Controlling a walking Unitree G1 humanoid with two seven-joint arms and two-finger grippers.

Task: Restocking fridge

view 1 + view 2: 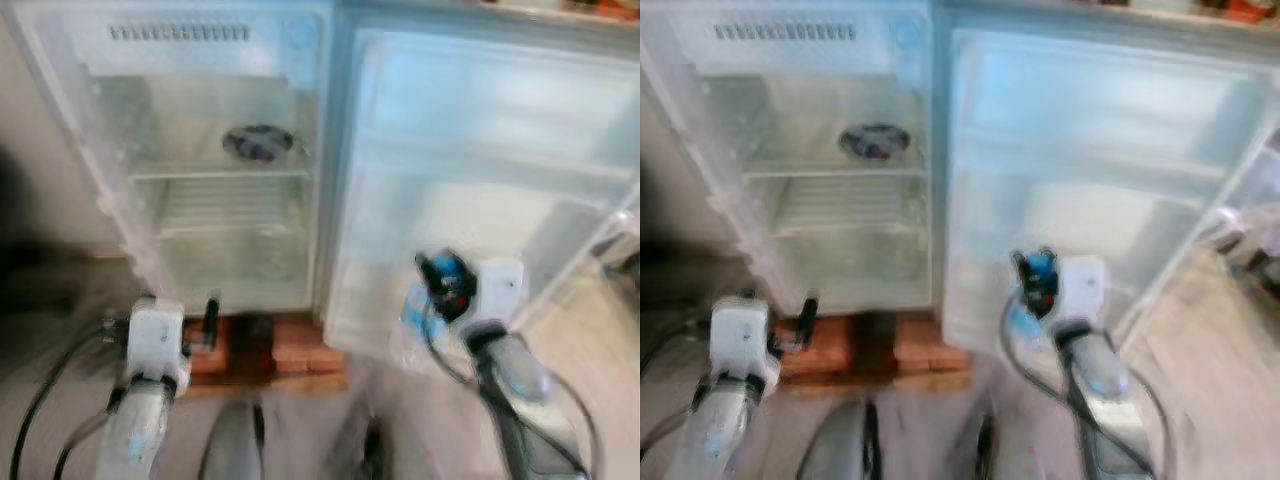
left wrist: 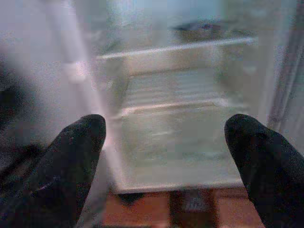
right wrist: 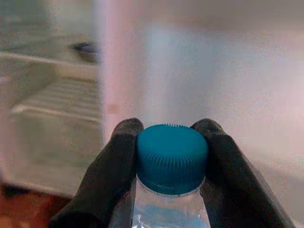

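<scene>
A small white fridge stands open before me on red bricks, its door swung out to the right. A dark round dish sits on the upper shelf. My right gripper is shut on the blue cap of a clear water bottle; the bottle hangs in front of the lower part of the door. My left gripper is open and empty, low at the fridge's bottom left corner, fingers pointing into the lower compartment.
Red bricks raise the fridge off the floor. A wire shelf lies below the upper shelf. Black cables trail from my left arm. Dark shapes lie at the left wall.
</scene>
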